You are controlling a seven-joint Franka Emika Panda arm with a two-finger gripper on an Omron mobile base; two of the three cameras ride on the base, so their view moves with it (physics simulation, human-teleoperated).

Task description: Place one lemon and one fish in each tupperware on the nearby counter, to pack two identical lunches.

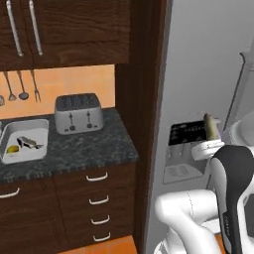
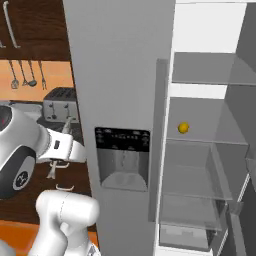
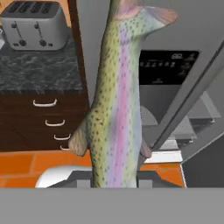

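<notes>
Held upright in the closed jaws, the fish [image 3: 117, 92] needs carrying toward ten o'clock, to a tupperware [image 1: 10, 156] on the counter [image 1: 89, 149].

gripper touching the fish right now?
Touching. In the hand view the fish rises straight out of the gripper, its middle clamped between the jaws with no gap. The left base view shows the fish carried aloft.
</notes>
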